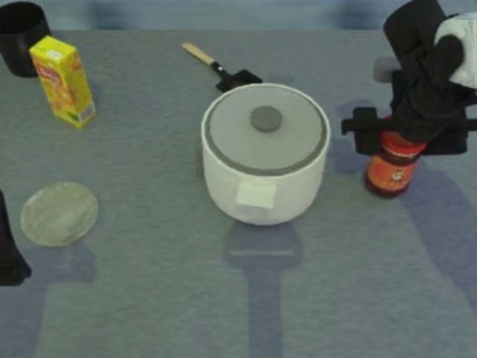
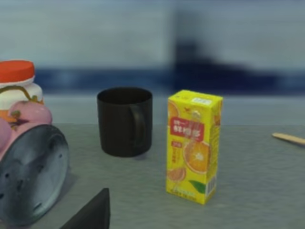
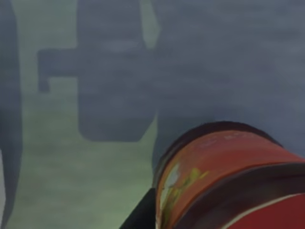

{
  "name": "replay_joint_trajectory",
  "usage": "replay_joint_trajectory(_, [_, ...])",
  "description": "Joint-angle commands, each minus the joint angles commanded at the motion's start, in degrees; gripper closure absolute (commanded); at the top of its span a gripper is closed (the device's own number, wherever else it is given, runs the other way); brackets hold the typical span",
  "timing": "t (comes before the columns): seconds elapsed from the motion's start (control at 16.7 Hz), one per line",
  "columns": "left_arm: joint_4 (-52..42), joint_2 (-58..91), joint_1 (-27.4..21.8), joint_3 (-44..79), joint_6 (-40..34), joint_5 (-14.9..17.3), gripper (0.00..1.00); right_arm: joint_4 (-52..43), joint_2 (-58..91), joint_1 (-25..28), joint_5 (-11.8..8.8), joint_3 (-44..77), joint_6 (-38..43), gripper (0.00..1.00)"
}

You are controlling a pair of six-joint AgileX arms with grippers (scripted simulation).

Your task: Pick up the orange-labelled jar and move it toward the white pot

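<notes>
Jar point(image 1: 391, 170) right of pot point(image 1: 264, 153), near, apart. Right gripper point(image 1: 406, 133) clamped on jar's lid end. Judged rigid, glassy, slippery, fairly light; hold at lid or neck, squeeze firm. Left arm point(image 1: 11, 253) parked at table's left edge, claw state cannot tell.

Table point(image 1: 149, 298): grey-blue, matte, faintly textured; shadows: soft, dark, cast toward the near edge; backdrop point(image 2: 95, 38): pale blurred wall with dark blue band
</notes>
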Motion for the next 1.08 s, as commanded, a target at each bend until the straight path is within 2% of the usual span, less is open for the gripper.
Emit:
replay_joint_trajectory(0.06, [0.0,0.0,0.0,0.0,0.0,0.0,0.0,0.0,0.0,0.0,0.0,0.0,0.0,1.0])
replay_joint_trajectory(0.84, [0.0,0.0,0.0,0.0,0.0,0.0,0.0,0.0,0.0,0.0,0.0,0.0,0.0,0.02])
replay_joint_trajectory(1.08, [0.0,0.0,0.0,0.0,0.0,0.0,0.0,0.0,0.0,0.0,0.0,0.0,0.0,0.0])
